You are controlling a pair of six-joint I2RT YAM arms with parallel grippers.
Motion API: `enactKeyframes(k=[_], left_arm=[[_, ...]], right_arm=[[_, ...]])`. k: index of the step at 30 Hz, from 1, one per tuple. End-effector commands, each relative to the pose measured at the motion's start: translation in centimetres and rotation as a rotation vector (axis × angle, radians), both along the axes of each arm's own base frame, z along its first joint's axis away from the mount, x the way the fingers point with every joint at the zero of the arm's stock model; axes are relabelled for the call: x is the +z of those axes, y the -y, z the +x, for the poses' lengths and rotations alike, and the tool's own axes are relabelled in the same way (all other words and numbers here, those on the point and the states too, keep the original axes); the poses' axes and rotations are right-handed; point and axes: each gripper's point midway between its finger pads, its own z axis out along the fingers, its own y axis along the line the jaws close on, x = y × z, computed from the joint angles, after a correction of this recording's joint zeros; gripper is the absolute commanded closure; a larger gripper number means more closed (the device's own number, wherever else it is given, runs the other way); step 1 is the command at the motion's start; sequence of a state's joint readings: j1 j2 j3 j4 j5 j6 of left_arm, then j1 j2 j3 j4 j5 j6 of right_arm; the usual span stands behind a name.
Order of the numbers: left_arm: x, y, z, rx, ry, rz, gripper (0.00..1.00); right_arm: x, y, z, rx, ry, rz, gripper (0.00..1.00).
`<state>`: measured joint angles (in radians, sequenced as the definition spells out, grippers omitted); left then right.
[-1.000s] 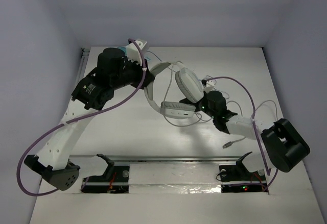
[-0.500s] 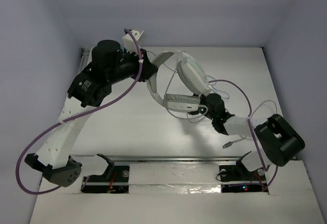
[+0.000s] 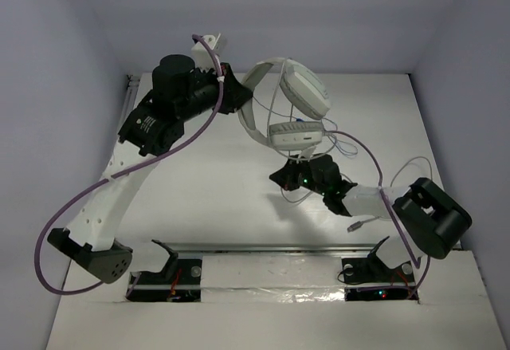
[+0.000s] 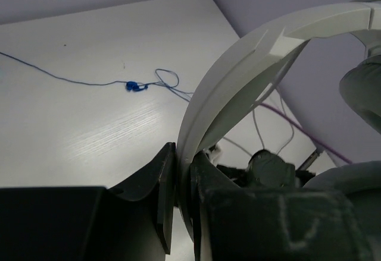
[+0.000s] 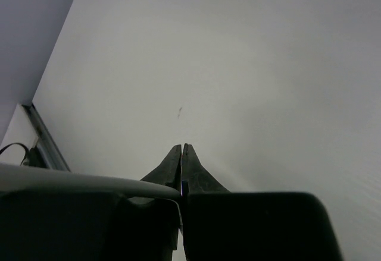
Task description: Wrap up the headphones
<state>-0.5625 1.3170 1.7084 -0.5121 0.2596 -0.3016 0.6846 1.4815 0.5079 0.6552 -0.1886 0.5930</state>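
Above the white tabletop [image 3: 207, 198], upper middle of the top view: white headphones [image 3: 303, 95], grey oval pads, wide headband. Clamped at the headband by the left claw [image 4: 183, 161], just left of the cups. Just below the cups, right claw [image 3: 285, 179] pinched together; around what, cannot tell. Thin grey cable [image 4: 256, 127] dangling beneath.

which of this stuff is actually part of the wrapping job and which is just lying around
Part of the job:
- white headphones, held by the headband in the left gripper
- their thin grey cable
- right gripper, shut, below them

Just lying about:
- thin blue cable with a blue plug, on the table
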Motion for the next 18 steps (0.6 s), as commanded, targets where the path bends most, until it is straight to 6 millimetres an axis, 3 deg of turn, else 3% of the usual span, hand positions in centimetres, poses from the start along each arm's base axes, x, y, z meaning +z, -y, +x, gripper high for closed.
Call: enactKeyframes(k=[1, 2, 3, 5, 6, 8, 9, 13, 18], left_arm=[[5.6, 0.0, 0.7, 0.068, 0.091, -0.261, 1.0], [5.9, 0.0, 1.3, 0.093, 0.104, -0.298, 1.0], [4.1, 0.1, 1.9, 0.128, 0.049, -0.322, 1.0], [4.3, -0.5, 2.8, 0.189, 0.066, -0.385, 1.0], [2.8, -0.7, 3.3, 0.222, 0.033, -0.399, 1.0], [2.6, -1.8, 4.4, 0.312, 0.052, -0.436, 1.0], [1.4, -2.2, 4.8, 0.35, 0.041, -0.438, 1.0], [0.7, -4.5, 5.8, 0.489, 0.067, -0.462, 1.0], [0.3, -5.4, 6.1, 0.54, 0.086, -0.451, 1.0]], right_arm=[[1.8, -2.3, -0.9, 0.043, 0.039, 0.034, 1.0], [2.0, -3.1, -1.9, 0.065, 0.037, 0.045, 1.0], [2.0, -3.3, -2.4, 0.074, 0.035, 0.05, 1.0], [3.1, -4.0, -3.3, 0.097, 0.04, 0.099, 1.0], [3.1, -4.4, -4.2, 0.12, 0.034, 0.11, 1.0], [4.1, -4.8, -5.1, 0.141, 0.038, 0.144, 1.0], [4.4, -5.1, -5.8, 0.159, 0.039, 0.161, 1.0], [6.3, -5.4, -7.8, 0.216, 0.056, 0.236, 0.96], [8.0, -5.7, -11.1, 0.363, 0.055, 0.348, 0.85]])
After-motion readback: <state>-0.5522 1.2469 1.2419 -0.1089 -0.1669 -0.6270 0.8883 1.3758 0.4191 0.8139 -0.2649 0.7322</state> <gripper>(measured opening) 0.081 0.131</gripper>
